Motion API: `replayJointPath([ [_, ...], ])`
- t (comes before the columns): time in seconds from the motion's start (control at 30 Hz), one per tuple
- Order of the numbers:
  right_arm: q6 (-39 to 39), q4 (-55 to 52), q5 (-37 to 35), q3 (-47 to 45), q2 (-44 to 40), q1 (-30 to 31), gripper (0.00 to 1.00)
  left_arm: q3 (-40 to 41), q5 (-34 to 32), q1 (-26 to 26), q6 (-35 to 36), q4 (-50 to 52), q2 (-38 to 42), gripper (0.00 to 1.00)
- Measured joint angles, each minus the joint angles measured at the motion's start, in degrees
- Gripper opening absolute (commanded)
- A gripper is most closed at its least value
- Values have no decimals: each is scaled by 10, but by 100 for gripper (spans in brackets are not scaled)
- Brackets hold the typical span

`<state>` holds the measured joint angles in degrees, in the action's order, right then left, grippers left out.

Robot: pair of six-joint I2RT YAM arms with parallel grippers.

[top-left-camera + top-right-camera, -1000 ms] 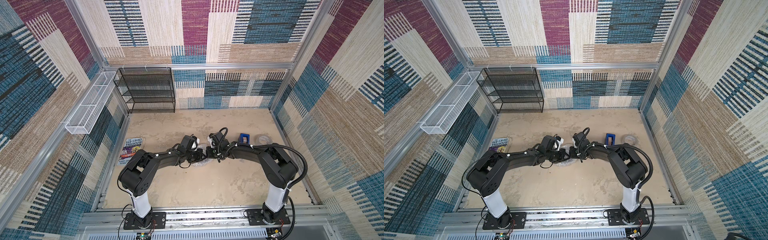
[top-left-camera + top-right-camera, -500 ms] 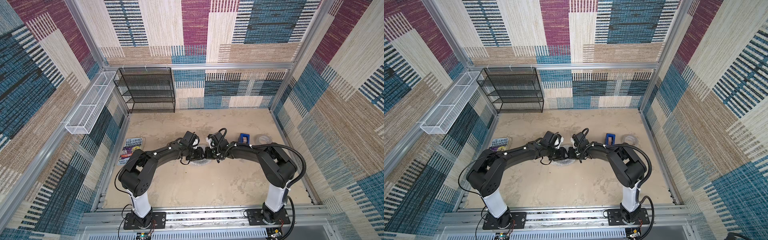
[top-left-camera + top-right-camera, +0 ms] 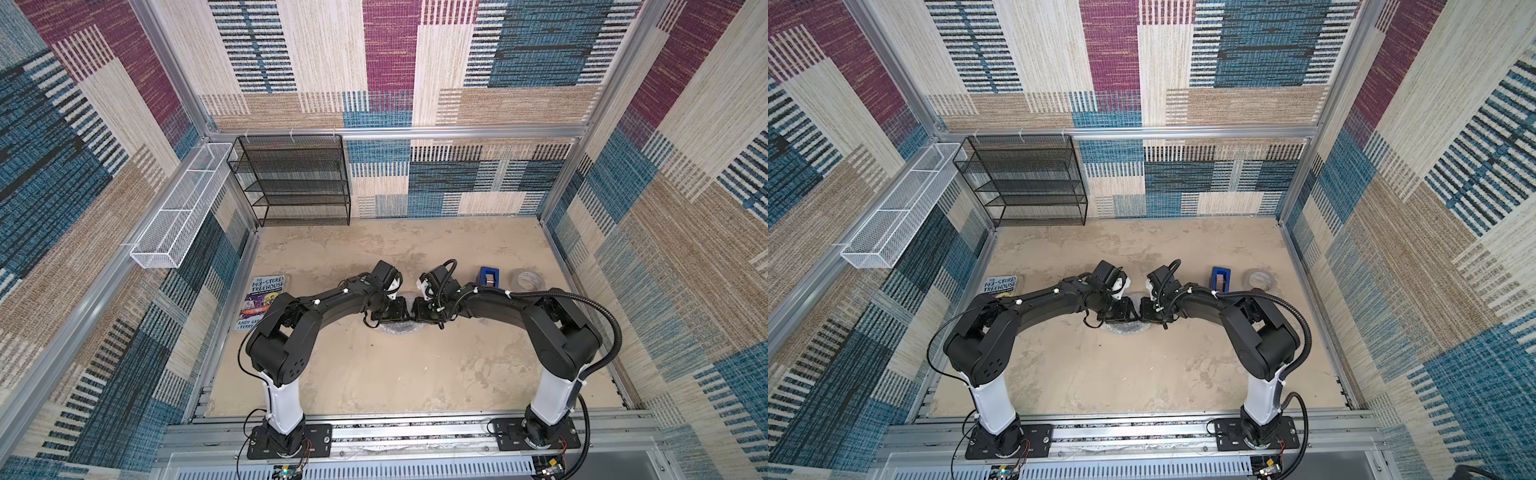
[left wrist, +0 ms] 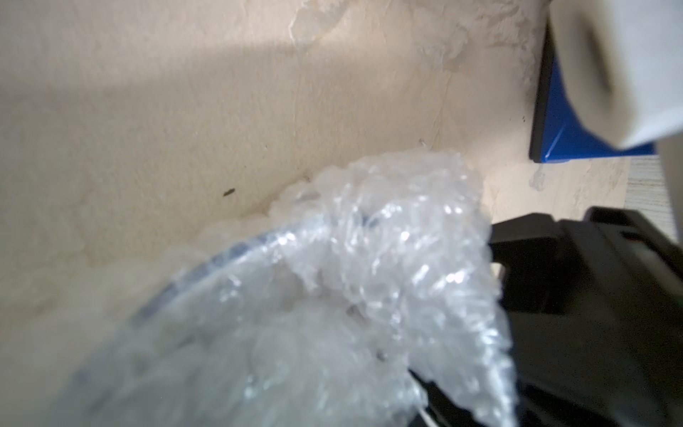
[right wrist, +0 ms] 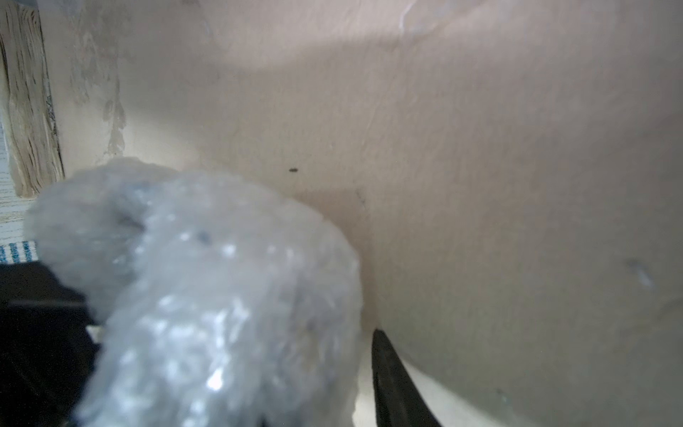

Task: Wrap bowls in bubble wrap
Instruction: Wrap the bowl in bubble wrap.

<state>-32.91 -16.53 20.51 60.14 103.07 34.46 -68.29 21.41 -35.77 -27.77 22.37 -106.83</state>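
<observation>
Two grippers, left gripper [image 3: 402, 316] and right gripper [image 3: 419, 316], face each other tip to tip over one bubble wrap [image 3: 397, 329] bundle directly beneath them; one bowl [image 4: 221, 258] shows through it. The right one stands partly open; whether the left one grips or stands parted cannot be told.

Crinkly clear bubble wrap [image 4: 388, 266] lies bunched over the blue-rimmed bowl [image 4: 221, 258], covering it.

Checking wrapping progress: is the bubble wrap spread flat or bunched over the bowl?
Bunched: the left wrist view shows the bubble wrap crumpled in folds over the bowl; both top views show a small clump.
</observation>
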Motion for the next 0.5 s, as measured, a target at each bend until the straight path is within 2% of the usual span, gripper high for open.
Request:
replayJointPath([
  [0.2, -2, 13, 41, -16, -60, -15, 46, 0, -15, -3, 23, 15, 2, 40],
  [0.5, -24, 68, 81, -56, -94, -31, 51, -2, -30, -5, 44, 30, 6, 34],
])
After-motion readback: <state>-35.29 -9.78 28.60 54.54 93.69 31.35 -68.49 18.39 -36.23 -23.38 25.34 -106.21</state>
